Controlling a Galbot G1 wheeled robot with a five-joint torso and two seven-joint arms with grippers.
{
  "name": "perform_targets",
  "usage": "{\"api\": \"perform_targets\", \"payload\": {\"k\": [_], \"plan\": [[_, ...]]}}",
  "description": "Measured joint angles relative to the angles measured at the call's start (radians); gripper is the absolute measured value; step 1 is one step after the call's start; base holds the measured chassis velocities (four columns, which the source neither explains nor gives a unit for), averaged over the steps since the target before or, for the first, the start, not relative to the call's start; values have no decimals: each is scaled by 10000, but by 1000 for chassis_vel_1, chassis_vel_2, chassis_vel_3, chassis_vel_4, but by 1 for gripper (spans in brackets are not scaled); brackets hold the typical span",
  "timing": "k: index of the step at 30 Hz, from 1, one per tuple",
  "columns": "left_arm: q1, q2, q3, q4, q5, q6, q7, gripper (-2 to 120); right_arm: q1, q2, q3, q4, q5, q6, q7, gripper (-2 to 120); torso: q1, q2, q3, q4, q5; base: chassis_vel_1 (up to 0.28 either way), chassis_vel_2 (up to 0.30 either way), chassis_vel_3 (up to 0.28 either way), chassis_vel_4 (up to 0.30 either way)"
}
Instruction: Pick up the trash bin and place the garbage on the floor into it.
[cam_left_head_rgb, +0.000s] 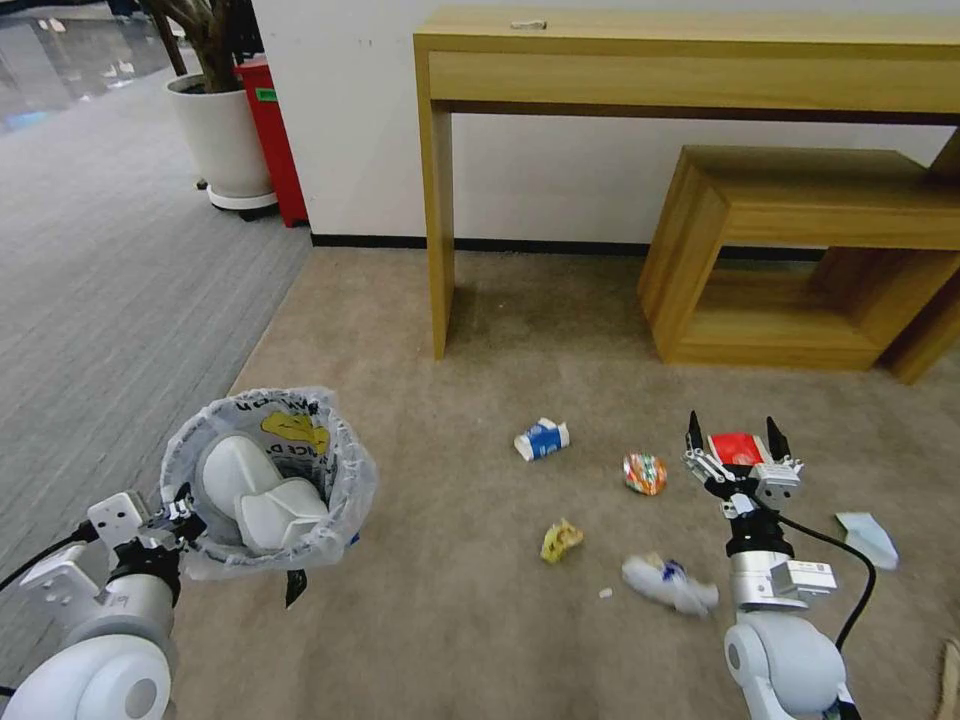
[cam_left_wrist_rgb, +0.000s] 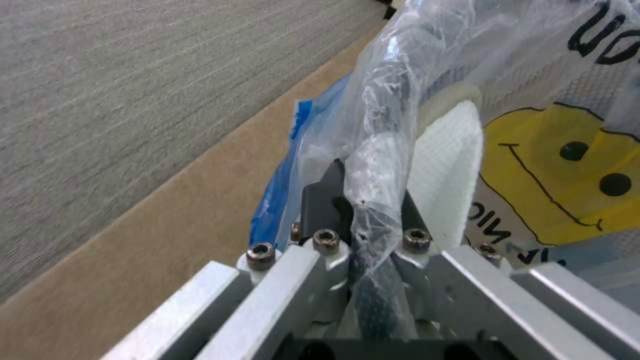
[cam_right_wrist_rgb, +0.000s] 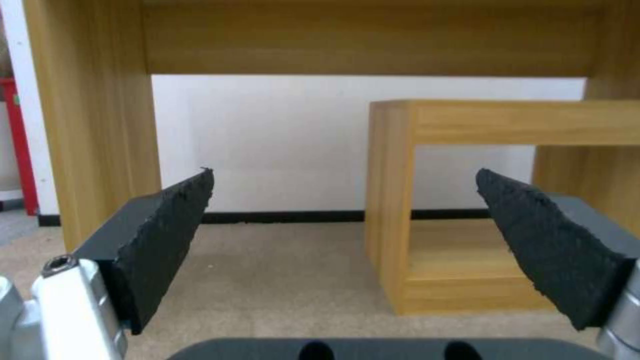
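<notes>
My left gripper (cam_left_head_rgb: 182, 505) is shut on the near rim of the trash bin (cam_left_head_rgb: 268, 478), pinching its crinkly bag (cam_left_wrist_rgb: 373, 165). Two white slippers (cam_left_head_rgb: 262, 492) lie inside; one shows as a slipper (cam_left_wrist_rgb: 445, 172) beside the bag's yellow face print. My right gripper (cam_left_head_rgb: 733, 428) stands open well above the floor, where a red paper box (cam_left_head_rgb: 737, 447) lies, its pads (cam_right_wrist_rgb: 167, 235) wide apart with nothing between them. More garbage lies on the carpet: a blue-white carton (cam_left_head_rgb: 541, 439), a colourful crumpled wrapper (cam_left_head_rgb: 644, 473), a yellow wrapper (cam_left_head_rgb: 561, 540), a white-blue wrapper (cam_left_head_rgb: 668, 584) and a pale-blue scrap (cam_left_head_rgb: 868, 538).
A tall wooden desk (cam_left_head_rgb: 438, 200) and a low wooden bench (cam_left_head_rgb: 700, 240) stand against the white wall behind the litter. A red bin (cam_left_head_rgb: 270, 130) and a white planter (cam_left_head_rgb: 222, 135) are at the far left. Grey ribbed carpet (cam_left_head_rgb: 110, 280) borders the left side.
</notes>
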Motion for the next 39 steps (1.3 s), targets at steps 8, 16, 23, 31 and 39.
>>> {"api": "perform_targets", "payload": {"k": [8,16,23,31,39], "plan": [[-36,-24,-10,54,15,0,4,1,93,-105,-112,3,32,-182,25,100,-2,0,-4,0,-1,-59,82,64,-74],[-56,-43,6,90,46,0,4,1,139,-422,-326,43,30,-925,52,100,-2,0,-4,0,0,0,0,0,0],[-34,-3,-12,69,65,0,4,1,207,-2107,-528,222,417,-4062,-437,100,-1,0,-3,0,0,0,0,0,0],[-28,-37,68,-66,336,30,-11,1,525,-3579,-579,-425,62,-6267,-2573,100,-1,1,-2,0,2,0,0,0,0],[7,-313,212,-161,773,68,-25,1,1323,-3914,-1025,-1873,-1024,-6818,-4863,100,-2,0,-2,0,2,0,0,0,0]]}}
